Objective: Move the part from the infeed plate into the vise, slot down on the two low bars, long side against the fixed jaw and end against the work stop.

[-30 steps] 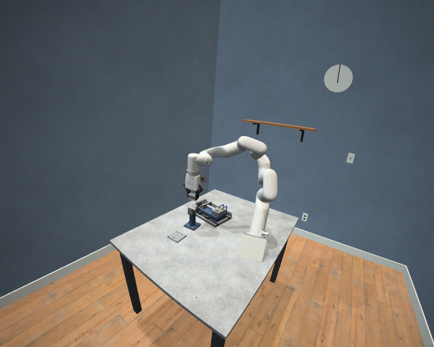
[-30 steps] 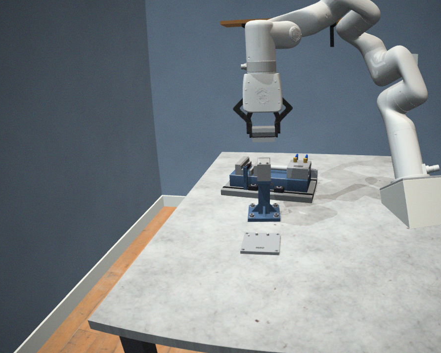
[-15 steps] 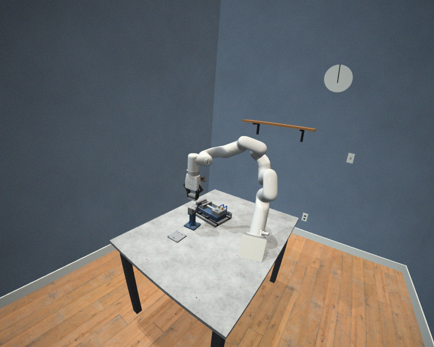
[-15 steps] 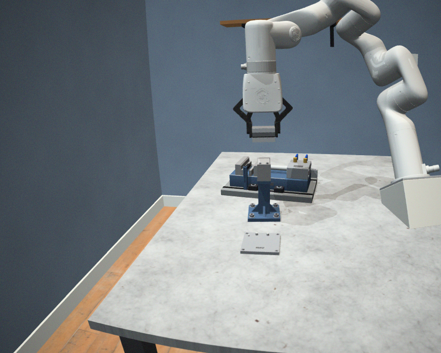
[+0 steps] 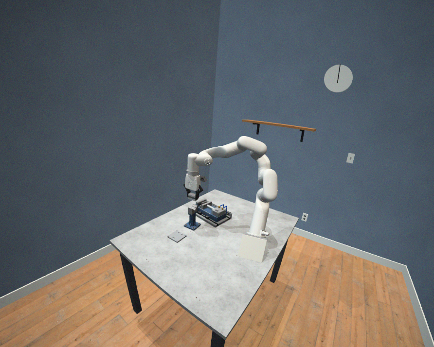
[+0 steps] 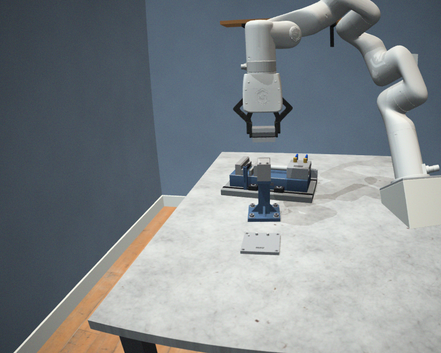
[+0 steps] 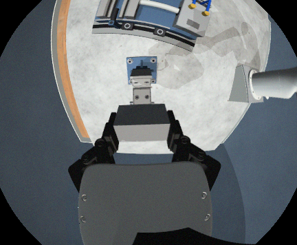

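My gripper (image 6: pixel 263 131) is shut on the part (image 6: pixel 263 134), a grey block, and holds it level in the air above the V-block (image 6: pixel 263 170). The part also shows in the wrist view (image 7: pixel 140 128) between the black fingers, with the V-block (image 7: pixel 142 83) below and ahead of it. The vise (image 6: pixel 270 177) stands open behind the V-block, blue on a dark base, with the air cylinder (image 6: pixel 299 169) at its right end. The infeed plate (image 6: pixel 260 243) lies bare on the table in front of the V-block. I cannot tell which way the slot faces.
The arm's white base (image 6: pixel 416 200) stands at the right of the table. The table's left edge (image 6: pixel 144 242) runs close to the plate and vise. In the wide view the gripper (image 5: pixel 192 194) hangs over the table's far corner.
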Motion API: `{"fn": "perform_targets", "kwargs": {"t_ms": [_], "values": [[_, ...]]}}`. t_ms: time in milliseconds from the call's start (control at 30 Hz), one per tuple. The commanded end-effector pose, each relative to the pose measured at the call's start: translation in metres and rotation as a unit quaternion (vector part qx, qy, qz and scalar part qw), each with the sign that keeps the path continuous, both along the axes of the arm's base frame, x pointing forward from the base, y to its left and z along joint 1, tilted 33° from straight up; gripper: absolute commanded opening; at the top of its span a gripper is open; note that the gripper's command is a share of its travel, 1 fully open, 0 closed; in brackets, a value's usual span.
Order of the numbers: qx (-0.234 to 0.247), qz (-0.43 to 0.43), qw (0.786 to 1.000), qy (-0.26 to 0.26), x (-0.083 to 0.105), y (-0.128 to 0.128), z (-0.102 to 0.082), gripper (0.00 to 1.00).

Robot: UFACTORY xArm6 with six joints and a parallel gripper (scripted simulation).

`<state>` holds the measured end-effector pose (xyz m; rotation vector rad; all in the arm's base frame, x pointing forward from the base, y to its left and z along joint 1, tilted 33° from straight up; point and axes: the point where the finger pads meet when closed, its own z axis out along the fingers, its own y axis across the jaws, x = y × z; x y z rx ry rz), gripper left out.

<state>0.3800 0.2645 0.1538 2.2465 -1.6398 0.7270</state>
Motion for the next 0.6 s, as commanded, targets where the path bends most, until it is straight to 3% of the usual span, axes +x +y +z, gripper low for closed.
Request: {"fn": "perform_targets", "kwargs": {"t_ms": [0, 567], "values": [[-0.001, 0.000, 1.000, -0.002, 0.0004, 0.0013, 0.0013, 0.00], [-0.031, -0.002, 0.999, -0.013, -0.0002, 0.0018, 0.0006, 0.00]]}}
